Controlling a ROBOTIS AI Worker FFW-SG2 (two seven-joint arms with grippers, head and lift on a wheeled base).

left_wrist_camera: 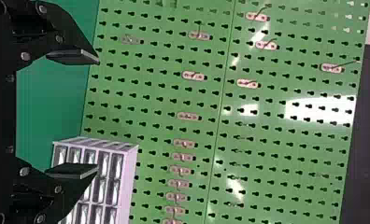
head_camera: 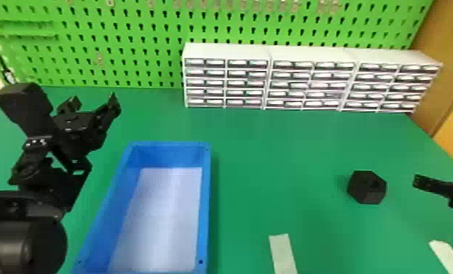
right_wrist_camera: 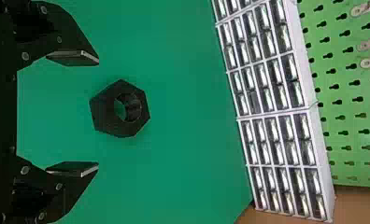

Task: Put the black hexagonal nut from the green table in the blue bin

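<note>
The black hexagonal nut [head_camera: 367, 187] rests on the green table [head_camera: 280, 153] at the right. Just right of it, in the head view, one finger of my right gripper [head_camera: 424, 182] comes in from the edge. In the right wrist view my right gripper [right_wrist_camera: 98, 113] is open, with the nut [right_wrist_camera: 106, 112] lying ahead of and between its fingertips, not gripped. The blue bin [head_camera: 206, 204] stands left of centre with a pale bottom and nothing in it. Left of the bin my left gripper [head_camera: 95, 100] is parked above the table; in the left wrist view the left gripper [left_wrist_camera: 98, 113] is open and holds nothing.
White drawer units [head_camera: 269, 53] stand along the back of the table, before a green pegboard [head_camera: 127, 40]. Two pale strips lie near the front, one right of the bin [head_camera: 283, 255] and one at the far right [head_camera: 449, 257].
</note>
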